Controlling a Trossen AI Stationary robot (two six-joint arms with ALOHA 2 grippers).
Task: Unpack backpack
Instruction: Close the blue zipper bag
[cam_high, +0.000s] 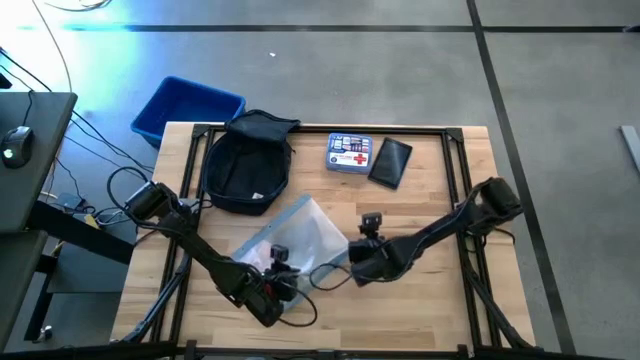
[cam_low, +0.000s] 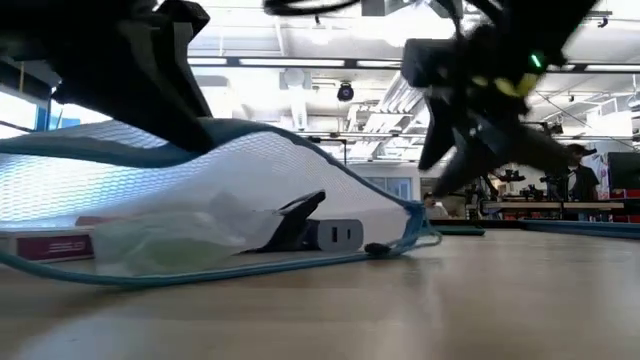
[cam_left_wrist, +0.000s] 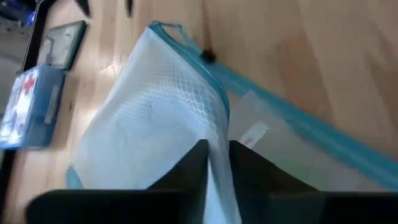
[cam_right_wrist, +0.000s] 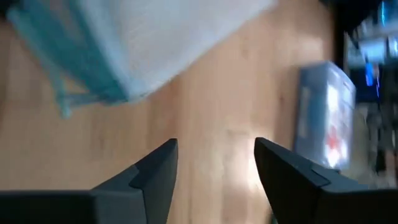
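My left gripper (cam_left_wrist: 217, 163) is pinched nearly shut on a fold of the white mesh zip pouch (cam_high: 300, 240), near the front edge of the table (cam_high: 430, 315), a bit left of centre. Only mesh sits between the fingers, none of the contents. The pouch has a teal zipper edge (cam_left_wrist: 292, 118), with a charger-like block and paper items showing through the mesh in the low view.

My right gripper (cam_right_wrist: 214, 165) hangs open and empty over bare wood just right of the pouch's corner, fingers well apart, touching nothing.

The backpack (cam_high: 245, 165) lies flat at the back-left of the table, just in front of the blue bin (cam_high: 185, 105), which sits off the back-left corner. The first-aid tin (cam_high: 350, 153) and a black tablet-like device are side by side at back centre, well clear of both arms.

My read: the mesh pouch is out and this is the set-down.

- Grip is only a mesh fold, so it may slip; I'd lower flat rather than drag.
- Release only once the pouch rests fully on the table.
- Keep the right arm off the zipper pull; it could snag.
- Lift the left straight up after opening, so the mesh doesn't catch a finger.
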